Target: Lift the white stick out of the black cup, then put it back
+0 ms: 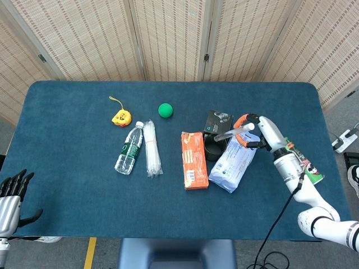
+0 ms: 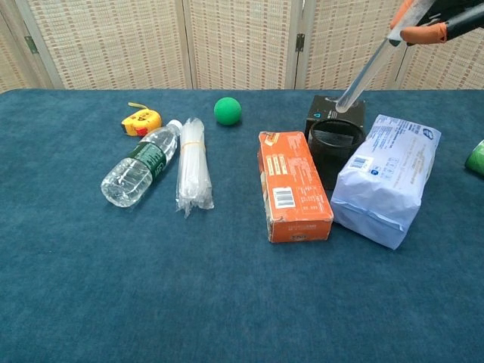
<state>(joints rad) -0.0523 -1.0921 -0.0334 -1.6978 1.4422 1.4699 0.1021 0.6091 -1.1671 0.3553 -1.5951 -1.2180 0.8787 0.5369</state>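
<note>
- Step in hand, by the look of it: the return leg — white stick (image 2: 364,72) already out of the black cup (image 2: 336,147), not yet back in.
- Right hand (image 1: 259,132) clasped round the stick's upper end, orange-tipped fingers (image 2: 425,32) pinching it near the top edge of the chest view.
- Stick held aslant in the air, lower tip hanging just above the cup's open rim, toward its far side; no contact with the cup visible.
- Cup standing upright on the blue table (image 1: 73,168), wedged between the orange box (image 1: 193,159) on one side and the white pouch (image 1: 233,162) on the other, with a black box (image 1: 218,121) just behind.
- Left hand (image 1: 11,193) idle at the near left corner of the table, fingers apart, holding nothing.
- Next move likely calls for bringing the lower tip over the middle of the opening, then lowering along the stick's own slant, so as not to catch the rim or nudge the pouch.
- Release only once the tip sits inside and the stick leans on the rim.
- Elsewhere, well apart: green ball (image 1: 165,110), yellow tape measure (image 1: 120,117), water bottle (image 1: 129,148), bundle of clear straws (image 1: 151,148).
</note>
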